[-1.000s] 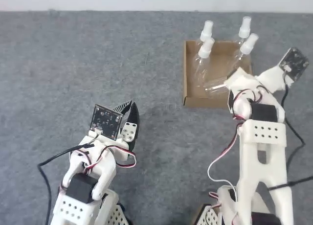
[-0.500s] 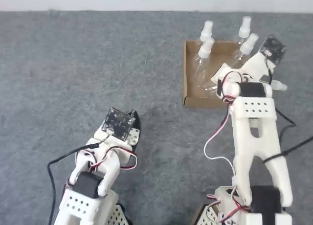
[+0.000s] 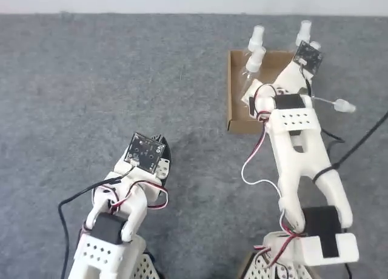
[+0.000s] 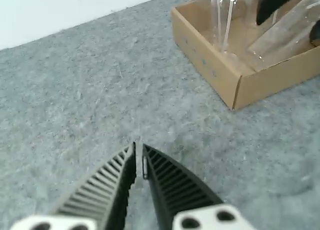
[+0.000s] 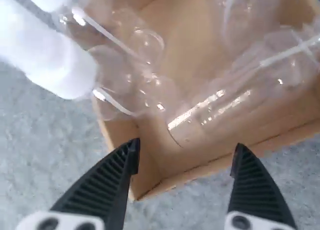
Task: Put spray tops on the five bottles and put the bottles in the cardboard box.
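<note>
The cardboard box (image 3: 230, 91) sits at the back right with clear bottles in it. Four white spray tops (image 3: 257, 34) (image 3: 304, 29) (image 3: 255, 58) rise from upright bottles. My right arm (image 3: 291, 112) hangs over the box. My right gripper (image 5: 186, 146) is open above the box's inside (image 5: 200, 35), over a lying clear bottle (image 5: 215, 107) and touching none. A white spray top (image 5: 47, 50) looms close beside it. My left gripper (image 4: 139, 162) is shut and empty over bare carpet, well left of the box (image 4: 220, 72); it also shows from above (image 3: 162, 150).
A white spray head with a thin tube (image 3: 342, 105) lies right of the right arm, past the box's right side; the arm hides what it joins. Grey carpet (image 3: 109, 79) covers the table, and a pale wall runs along the far edge.
The right arm has swung left from the box's right side to over the box. The left gripper has stayed shut and come down a little.
</note>
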